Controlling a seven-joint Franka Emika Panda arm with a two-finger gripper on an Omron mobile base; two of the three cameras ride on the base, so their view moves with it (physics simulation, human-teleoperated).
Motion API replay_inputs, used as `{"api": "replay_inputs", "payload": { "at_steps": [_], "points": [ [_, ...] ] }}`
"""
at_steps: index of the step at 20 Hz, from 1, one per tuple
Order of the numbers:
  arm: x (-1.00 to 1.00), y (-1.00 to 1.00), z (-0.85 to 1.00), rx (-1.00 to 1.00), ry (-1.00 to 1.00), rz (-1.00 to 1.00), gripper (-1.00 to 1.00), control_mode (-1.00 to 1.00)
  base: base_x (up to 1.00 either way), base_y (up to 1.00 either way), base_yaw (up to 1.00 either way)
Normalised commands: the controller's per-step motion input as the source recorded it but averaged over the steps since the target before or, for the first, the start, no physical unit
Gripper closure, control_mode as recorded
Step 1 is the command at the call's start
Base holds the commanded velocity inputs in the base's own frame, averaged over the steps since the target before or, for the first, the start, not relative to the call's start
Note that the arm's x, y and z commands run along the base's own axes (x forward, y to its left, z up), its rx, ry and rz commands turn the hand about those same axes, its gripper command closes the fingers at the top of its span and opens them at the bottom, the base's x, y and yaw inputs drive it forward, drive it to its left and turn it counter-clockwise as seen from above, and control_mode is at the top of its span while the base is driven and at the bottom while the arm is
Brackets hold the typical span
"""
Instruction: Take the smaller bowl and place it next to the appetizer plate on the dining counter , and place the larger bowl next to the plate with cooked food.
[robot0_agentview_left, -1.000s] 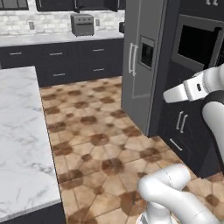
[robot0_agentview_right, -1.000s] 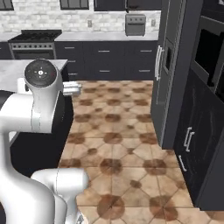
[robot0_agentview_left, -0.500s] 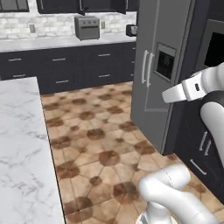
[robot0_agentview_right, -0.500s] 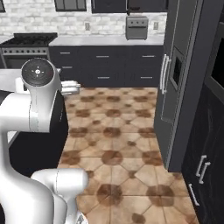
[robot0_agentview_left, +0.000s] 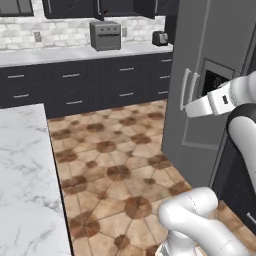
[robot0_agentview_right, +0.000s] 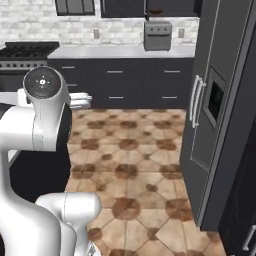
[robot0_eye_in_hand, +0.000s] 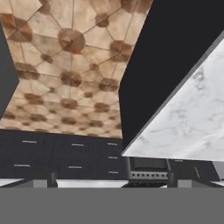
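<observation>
The dining counter (robot0_agentview_left: 25, 190) is a white marble slab with grey veining along the left of the left base view. Its corner and dark base also show at the right of the hand view, dining counter (robot0_eye_in_hand: 188, 127). Both bowls, the blue appetizer plate and the white plate with cooked food are out of view. My gripper (robot0_eye_in_hand: 111, 181) hangs above the tiled floor beside the counter's corner. Its fingertips (robot0_eye_in_hand: 48, 179) stand wide apart with nothing between them, so it is open. My white arm (robot0_agentview_left: 215, 100) reaches across in front of the fridge.
A tall dark fridge (robot0_agentview_left: 200, 100) stands close on the right, fridge (robot0_agentview_right: 215, 100). Dark cabinets with a toaster oven (robot0_agentview_left: 105, 35) line the back wall, and a stove (robot0_agentview_right: 25, 50) sits at the back left. Brown tiled floor (robot0_agentview_left: 115, 165) lies open between counter and fridge.
The whole picture has shifted, so the base has moved: the back cabinets and fridge appear larger and further right. The arm holds the same pose, gripper empty.
</observation>
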Motion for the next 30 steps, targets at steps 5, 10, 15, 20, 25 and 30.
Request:
{"api": "replay_inputs", "payload": {
  "at_steps": [5,10,15,20,25,30],
  "points": [
    [0.00,0.00,0.00,0.00,0.00,0.00,-1.00,1.00,1.00,-0.10,-0.01],
    [0.00,0.00,0.00,0.00,0.00,0.00,-1.00,1.00,1.00,-0.15,-0.02],
    [0.00,0.00,0.00,0.00,0.00,0.00,-1.00,1.00,1.00,-0.13,-0.05],
    [0.00,0.00,0.00,0.00,0.00,0.00,-1.00,1.00,1.00,-0.09,-0.07],
    [0.00,0.00,0.00,0.00,0.00,0.00,-1.00,1.00,1.00,-0.08,-0.08],
    [0.00,0.00,0.00,0.00,0.00,0.00,-1.00,1.00,1.00,-0.14,-0.08]
  ]
}}
